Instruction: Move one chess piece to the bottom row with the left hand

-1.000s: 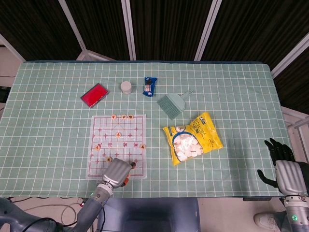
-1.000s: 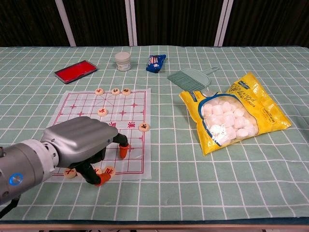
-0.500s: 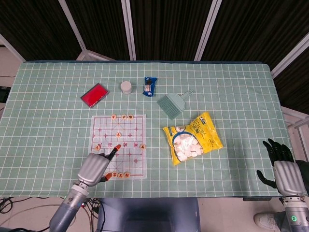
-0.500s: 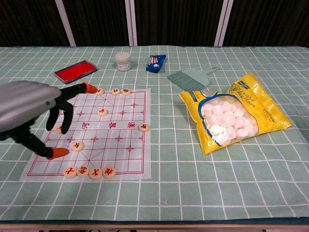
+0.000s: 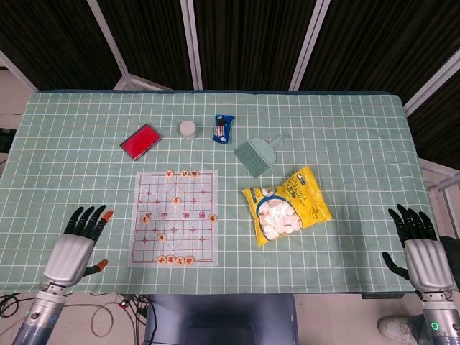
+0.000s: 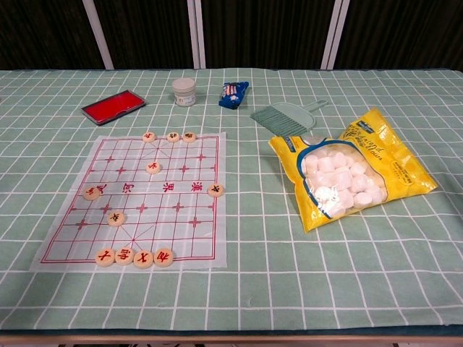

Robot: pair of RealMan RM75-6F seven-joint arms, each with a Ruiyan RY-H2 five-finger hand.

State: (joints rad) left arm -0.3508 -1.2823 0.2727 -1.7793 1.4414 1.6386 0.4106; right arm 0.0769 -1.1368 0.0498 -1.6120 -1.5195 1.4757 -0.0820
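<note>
Both views are evenly and brightly lit, apparently from overhead; only faint, short shadows are cast on the table (image 6: 405, 275). A mild sheen is seen on the marshmallow bag (image 6: 352, 168). Focus is sharp throughout, though the backdrop is left dark. Slight wide-angle stretching is noticed at the edges.

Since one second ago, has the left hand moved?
Yes. The left hand went left, off the chess board, and is now open in the air beside its left edge.

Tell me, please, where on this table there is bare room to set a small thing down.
Bare cloth lies left of the white chess board sheet and right of the yellow marshmallow bag. It is crowded at the far middle: red flat case, white jar, blue packet, green dustpan.
</note>
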